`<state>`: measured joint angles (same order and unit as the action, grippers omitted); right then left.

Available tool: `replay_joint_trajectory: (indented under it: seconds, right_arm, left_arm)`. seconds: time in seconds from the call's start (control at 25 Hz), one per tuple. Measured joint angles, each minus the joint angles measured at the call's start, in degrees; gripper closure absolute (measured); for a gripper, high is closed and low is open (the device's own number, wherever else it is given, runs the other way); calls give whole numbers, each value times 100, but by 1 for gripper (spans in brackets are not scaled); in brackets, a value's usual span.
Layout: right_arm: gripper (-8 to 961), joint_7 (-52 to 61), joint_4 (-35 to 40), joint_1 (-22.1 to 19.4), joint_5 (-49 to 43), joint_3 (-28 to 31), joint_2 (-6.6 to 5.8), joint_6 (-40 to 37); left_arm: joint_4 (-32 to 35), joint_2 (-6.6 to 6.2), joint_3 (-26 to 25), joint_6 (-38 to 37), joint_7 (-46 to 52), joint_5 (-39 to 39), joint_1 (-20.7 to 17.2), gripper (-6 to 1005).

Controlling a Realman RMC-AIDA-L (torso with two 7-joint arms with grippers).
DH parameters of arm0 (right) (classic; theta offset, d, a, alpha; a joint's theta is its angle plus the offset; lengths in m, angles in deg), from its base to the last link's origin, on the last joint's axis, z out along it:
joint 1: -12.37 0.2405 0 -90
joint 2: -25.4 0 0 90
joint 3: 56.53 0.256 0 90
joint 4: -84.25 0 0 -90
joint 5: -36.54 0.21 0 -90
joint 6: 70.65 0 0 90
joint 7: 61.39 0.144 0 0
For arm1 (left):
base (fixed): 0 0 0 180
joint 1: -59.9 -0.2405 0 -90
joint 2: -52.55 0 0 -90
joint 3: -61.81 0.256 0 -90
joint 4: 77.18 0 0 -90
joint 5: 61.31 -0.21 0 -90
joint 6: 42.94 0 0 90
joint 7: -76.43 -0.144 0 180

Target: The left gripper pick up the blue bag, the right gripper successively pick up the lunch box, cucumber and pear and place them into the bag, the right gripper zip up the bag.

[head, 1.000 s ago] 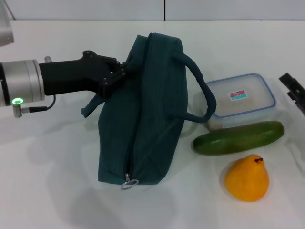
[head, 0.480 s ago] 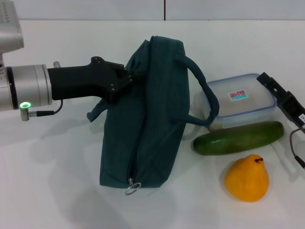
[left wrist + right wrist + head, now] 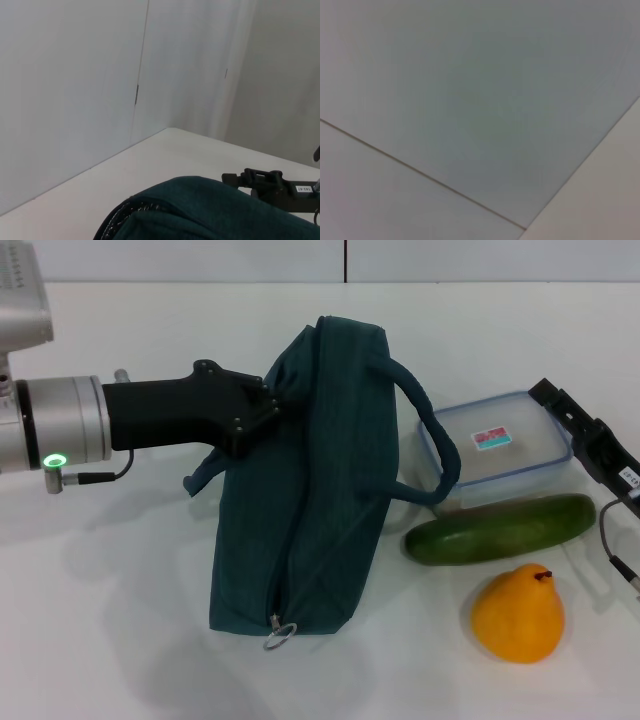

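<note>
The blue bag [image 3: 310, 490] stands upright at the table's middle, zipper running down its near side to a ring pull [image 3: 280, 635]. My left gripper [image 3: 266, 402] is shut on the bag's upper left edge. The bag's top also shows in the left wrist view [image 3: 200, 210]. The clear lunch box [image 3: 495, 445] with a blue-rimmed lid lies right of the bag, partly behind the bag's handle [image 3: 430, 430]. The green cucumber [image 3: 500, 530] lies in front of it, and the orange-yellow pear [image 3: 518, 615] in front of that. My right gripper [image 3: 578, 430] is at the lunch box's right edge.
The white table [image 3: 120, 620] meets a pale wall at the back. The right gripper's cable [image 3: 615, 545] hangs near the cucumber's right end. The right wrist view shows only wall [image 3: 470, 100] and a bit of the table. The right gripper also shows far off in the left wrist view [image 3: 272, 185].
My right gripper has come in from the right to the lunch box's right edge, and the box has shifted slightly. My left gripper shifted the bag slightly right and towards the front, then held still.
</note>
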<state>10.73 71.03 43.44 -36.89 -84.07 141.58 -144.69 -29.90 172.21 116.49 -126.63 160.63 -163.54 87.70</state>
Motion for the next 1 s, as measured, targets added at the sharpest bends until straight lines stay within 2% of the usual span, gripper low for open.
replay_joint_trajectory:
  seconds: [1.0]
  right_arm:
    - [243, 274, 65, 171, -57, 12, 0, 133]
  left_arm:
    - [-9, -5, 7, 2, -70, -56, 21, 947]
